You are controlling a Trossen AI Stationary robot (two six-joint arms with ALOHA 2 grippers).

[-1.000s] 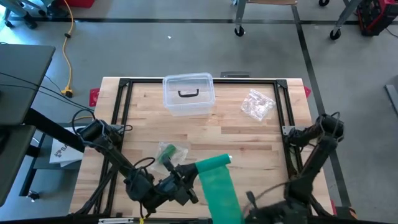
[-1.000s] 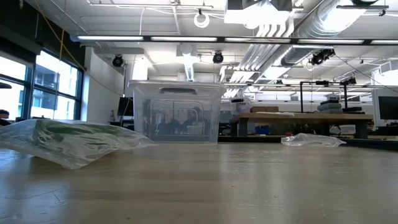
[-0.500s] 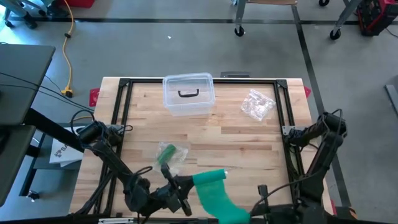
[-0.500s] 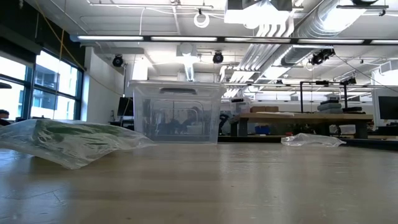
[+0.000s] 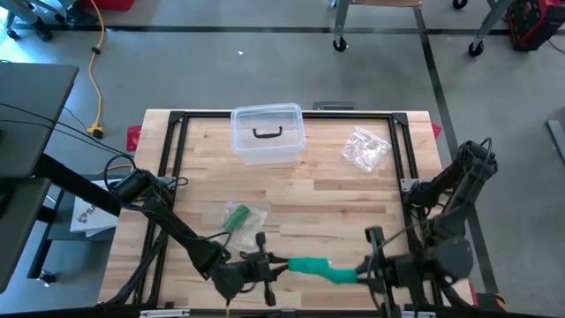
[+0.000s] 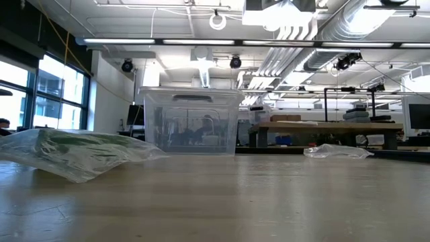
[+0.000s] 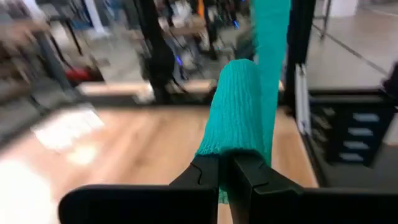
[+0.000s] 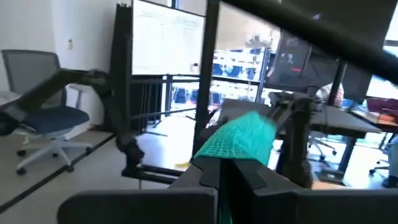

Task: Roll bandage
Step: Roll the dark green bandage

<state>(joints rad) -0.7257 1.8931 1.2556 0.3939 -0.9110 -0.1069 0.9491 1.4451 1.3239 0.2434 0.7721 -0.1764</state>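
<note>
- While both grippers hold the bandage over the worktop's near edge, rolling is under way.
- Left fingers and right fingers pinch its ends.
- Next, I think: twist it tighter.

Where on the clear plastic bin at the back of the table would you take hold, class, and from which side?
Grip the dark handle in the middle of the clear plastic bin's lid, coming straight down from above. The bin stands upright and the handle lies across the lid top, so it probably gives a narrower hold than the broad, smooth walls.
</note>
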